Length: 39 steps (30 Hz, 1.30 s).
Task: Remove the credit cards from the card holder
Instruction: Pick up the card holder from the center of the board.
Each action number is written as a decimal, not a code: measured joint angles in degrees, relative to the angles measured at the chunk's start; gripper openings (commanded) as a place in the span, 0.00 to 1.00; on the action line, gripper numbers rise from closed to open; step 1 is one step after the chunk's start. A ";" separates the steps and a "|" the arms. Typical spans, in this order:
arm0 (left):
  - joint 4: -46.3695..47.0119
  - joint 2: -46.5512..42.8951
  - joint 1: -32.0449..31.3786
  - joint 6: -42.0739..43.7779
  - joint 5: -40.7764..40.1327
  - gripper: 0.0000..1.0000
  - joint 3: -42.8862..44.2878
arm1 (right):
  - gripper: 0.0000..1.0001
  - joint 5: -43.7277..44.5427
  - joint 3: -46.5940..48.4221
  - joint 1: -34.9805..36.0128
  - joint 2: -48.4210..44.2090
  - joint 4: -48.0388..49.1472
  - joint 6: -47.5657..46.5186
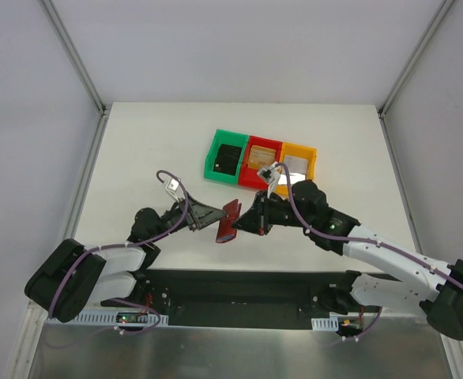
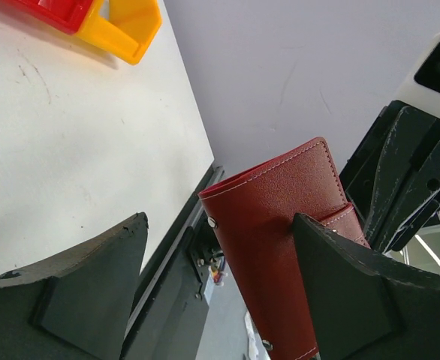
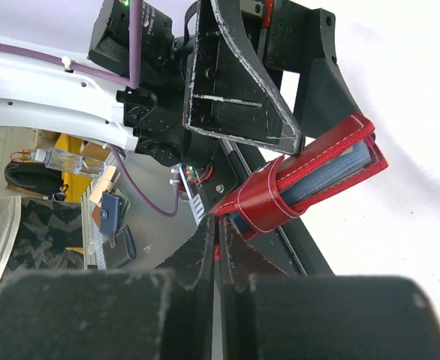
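The red card holder (image 1: 230, 221) hangs folded above the table's near edge, between the two grippers. My right gripper (image 1: 247, 223) is shut on a lower corner of the card holder (image 3: 310, 180), jaws pinched on the red edge (image 3: 221, 225). Blue-grey inner pockets show between its red covers. My left gripper (image 1: 209, 215) is open beside it. In the left wrist view the card holder (image 2: 280, 225) lies against the right finger (image 2: 355, 292), far from the left finger (image 2: 92, 292). Credit cards lie in the bins: black (image 1: 230, 158), tan (image 1: 263, 155), grey (image 1: 297, 166).
Three bins stand in a row at mid table: green (image 1: 216, 150), red (image 1: 253, 178), orange (image 1: 312, 158). The orange bin (image 2: 126, 26) and a corner of the red bin (image 2: 55, 11) show in the left wrist view. The black base rail (image 1: 247, 288) runs below the grippers.
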 measured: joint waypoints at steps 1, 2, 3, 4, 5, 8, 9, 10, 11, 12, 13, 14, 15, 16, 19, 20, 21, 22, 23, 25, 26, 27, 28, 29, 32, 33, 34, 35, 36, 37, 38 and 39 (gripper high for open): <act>0.02 0.13 0.00 -0.50 0.15 0.76 0.11 | 0.00 0.00 0.00 0.00 -0.11 0.00 0.00; 0.04 0.17 0.00 -0.72 0.26 0.75 0.22 | 0.00 0.00 0.00 0.00 -0.24 0.00 0.00; 0.04 0.17 0.00 -1.01 0.52 0.76 0.35 | 0.00 0.00 0.00 0.00 -0.39 0.00 0.00; 0.11 0.15 0.00 -1.25 0.59 0.76 0.46 | 0.00 0.02 0.00 0.00 -0.55 0.00 0.00; 0.15 0.11 0.00 -1.49 0.61 0.78 0.61 | 0.00 0.02 0.00 0.00 -0.66 0.00 0.00; 0.13 -0.39 0.00 -2.21 0.63 0.83 0.87 | 0.00 0.02 0.00 -0.07 -1.03 0.02 0.00; 0.13 -0.68 0.00 -2.38 0.66 0.84 0.94 | 0.00 0.02 0.00 -0.09 -1.16 0.02 0.00; 0.11 -0.96 0.00 -2.54 0.63 0.85 0.98 | 0.00 0.02 0.00 -0.09 -1.29 0.02 0.00; 0.11 -1.22 0.00 -2.67 0.66 0.85 1.05 | 0.00 0.04 0.00 -0.09 -1.40 0.04 0.00; 0.13 -1.40 0.00 -2.73 0.68 0.86 1.11 | 0.00 0.02 -0.02 -0.09 -1.55 0.04 0.00; 0.13 -1.60 0.00 -2.95 0.74 0.86 1.22 | 0.00 0.02 -0.02 -0.09 -1.70 0.04 0.00; 0.13 -1.77 0.00 -3.21 0.85 0.86 1.33 | 0.00 0.02 -0.02 -0.09 -1.86 0.07 0.00; 0.11 -1.88 0.00 -3.56 0.92 0.86 1.46 | 0.00 0.02 -0.02 -0.09 -2.01 0.07 0.00; 0.13 -1.97 0.00 -3.78 0.98 0.85 1.57 | 0.00 0.02 -0.02 -0.09 -2.14 0.09 0.00; 0.11 -2.10 0.00 -4.66 1.07 0.83 2.08 | 0.00 0.02 -0.13 -0.09 -2.64 0.22 0.00; 0.13 -2.12 0.00 -5.05 1.09 0.82 2.23 | 0.00 0.02 -0.22 -0.09 -2.73 0.22 0.00; 0.13 -2.12 0.00 -5.33 1.11 0.81 2.34 | 0.00 0.02 -0.31 -0.09 -2.89 0.24 0.00; 0.11 -2.12 0.00 -5.62 1.11 0.81 2.47 | 0.00 0.04 -0.46 -0.09 -3.04 0.26 0.00; 0.11 -2.12 0.00 -5.79 1.14 0.80 2.60 | 0.00 0.04 -0.68 -0.09 -3.23 0.26 0.00; 0.11 -2.27 0.00 -6.58 1.18 0.78 2.86 | 0.00 0.07 -1.09 -0.09 -3.61 0.28 0.00; 0.11 -2.45 0.00 -6.86 1.18 0.77 2.95 | 0.00 0.07 -1.29 -0.09 -3.78 0.28 0.00; 0.07 -2.73 0.00 -7.08 1.20 0.76 3.02 | 0.00 0.07 -1.49 -0.09 -3.91 0.28 0.00; 0.09 -3.04 0.00 -7.21 1.22 0.75 3.10 | 0.00 0.07 -1.75 -0.09 -4.09 0.28 0.00; 0.11 -3.41 0.00 -7.39 1.22 0.74 3.17 | 0.00 0.09 -1.88 -0.09 -4.17 0.24 0.00; 0.09 -4.31 0.00 -8.04 1.40 0.72 3.56 | 0.00 0.07 -2.51 -0.09 -4.24 0.50 0.02; 0.04 -4.44 0.02 -8.17 1.46 0.71 3.72 | 0.00 0.04 -2.71 -0.09 -4.24 0.66 0.02; -0.02 -4.52 0.13 -8.26 1.49 0.71 3.89 | 0.00 0.04 -2.71 -0.09 -4.24 0.68 0.04; -0.04 -4.68 0.35 -8.37 1.62 0.70 4.00 | 0.00 0.04 -2.71 -0.09 -4.24 0.81 0.04; -0.04 -4.83 0.37 -8.44 1.64 0.69 4.07 | 0.00 0.04 -2.71 -0.09 -4.28 1.01 0.02; -0.04 -4.98 0.37 -8.48 1.64 0.68 4.15 | 0.00 0.04 -2.71 -0.09 -4.28 1.18 0.04; -0.04 -5.11 0.37 -8.50 1.68 0.67 4.20 | 0.00 0.04 -2.71 -0.09 -4.28 1.27 0.02; -0.09 -5.22 0.37 -8.55 1.75 0.66 4.31 | 0.00 0.00 -2.71 -0.09 -4.28 1.33 0.02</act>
